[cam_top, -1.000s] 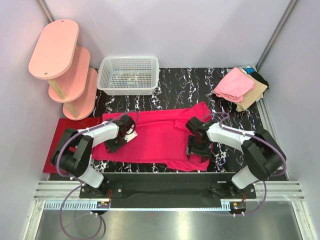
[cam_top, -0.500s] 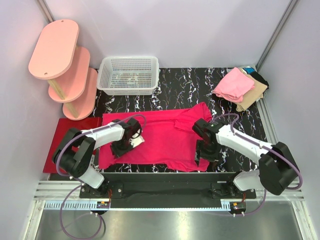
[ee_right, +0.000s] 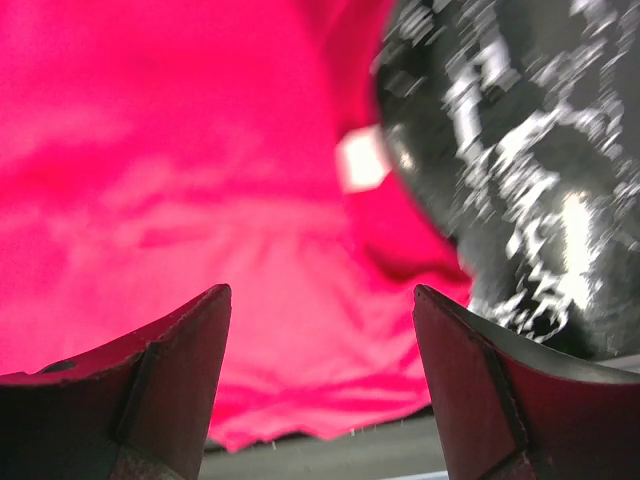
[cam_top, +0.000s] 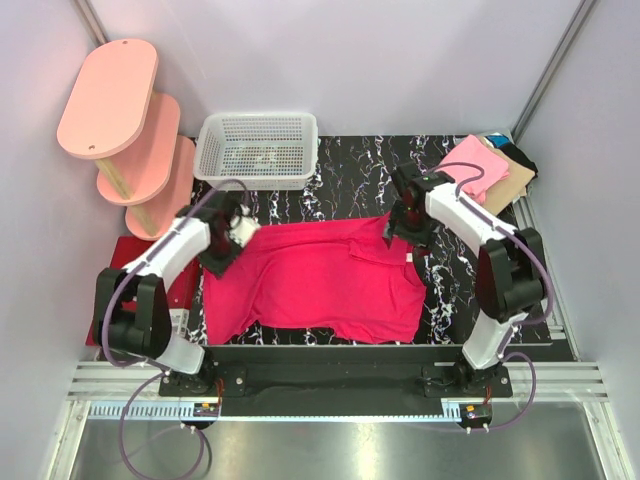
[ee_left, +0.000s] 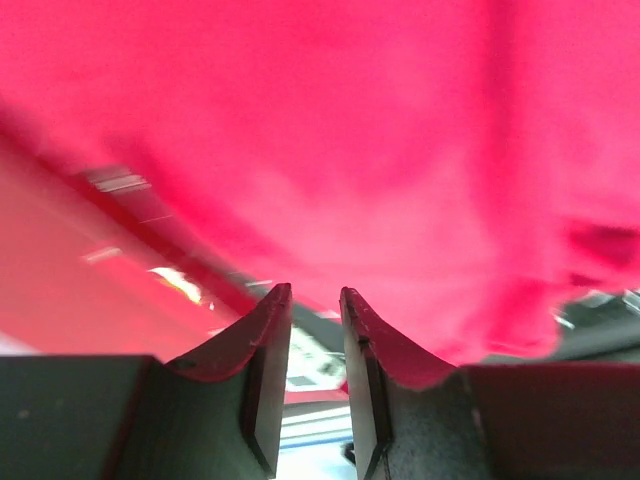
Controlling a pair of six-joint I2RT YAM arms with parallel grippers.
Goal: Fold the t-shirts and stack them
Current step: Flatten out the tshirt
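A bright magenta-red t-shirt [cam_top: 310, 285] lies spread out on the black marbled table [cam_top: 350, 175]. My left gripper [cam_top: 218, 258] is at the shirt's back left corner. In the left wrist view its jaws [ee_left: 312, 292] stand a narrow gap apart with nothing between them, and the shirt's edge [ee_left: 400, 150] runs just past the tips. My right gripper [cam_top: 402, 232] hovers wide open over the shirt's back right part. The right wrist view [ee_right: 320, 290] shows red cloth and a white label [ee_right: 362, 160] on it. Folded pink [cam_top: 468, 170], tan [cam_top: 505, 188] and black/teal [cam_top: 517, 155] t-shirts are stacked at the back right.
A white mesh basket [cam_top: 257, 150] stands at the back, left of centre. A pink tiered shelf [cam_top: 120, 110] fills the back left corner. A flat dark red mat [cam_top: 135, 248] lies left of the shirt, under my left arm. Walls close in on both sides.
Both grippers moved from the shirt's near half toward the back: the left to its back left corner, the right to its back right. The right jaws widened. The shirt's outline shifted.
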